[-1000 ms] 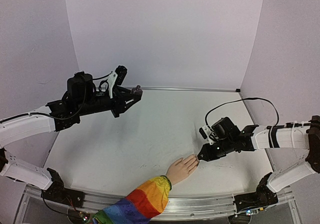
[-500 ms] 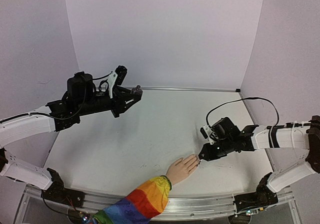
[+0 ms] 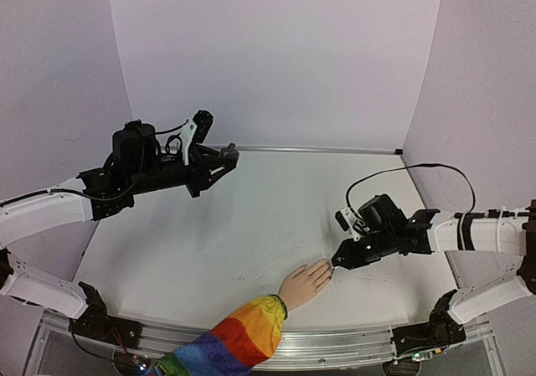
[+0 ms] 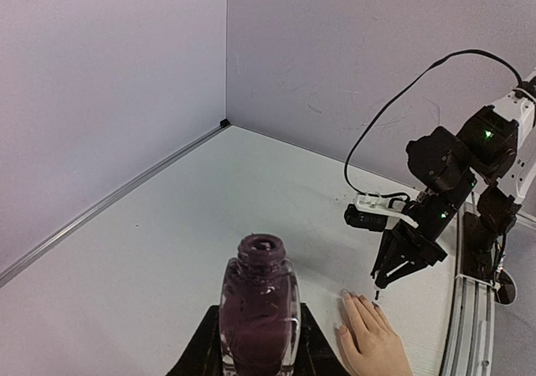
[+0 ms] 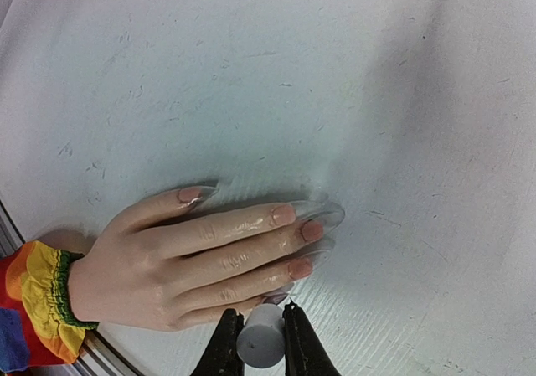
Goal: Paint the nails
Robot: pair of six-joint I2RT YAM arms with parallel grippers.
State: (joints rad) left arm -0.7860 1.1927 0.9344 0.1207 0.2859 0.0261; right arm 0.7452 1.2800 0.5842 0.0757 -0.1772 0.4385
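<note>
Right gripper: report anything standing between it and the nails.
Nothing visible does. The right gripper holds the brush cap right at the fingertips of the hand, and the nails lie uncovered on the table.

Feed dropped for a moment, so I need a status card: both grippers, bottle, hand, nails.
left gripper: shut on the bottle, raised over the table's far left
bottle: upright, uncapped, dark polish inside
right gripper: shut on the brush cap, at the hand's fingertips
hand: palm down near the front edge, rainbow sleeve
nails: pink on four digits; brush by the little finger
</note>
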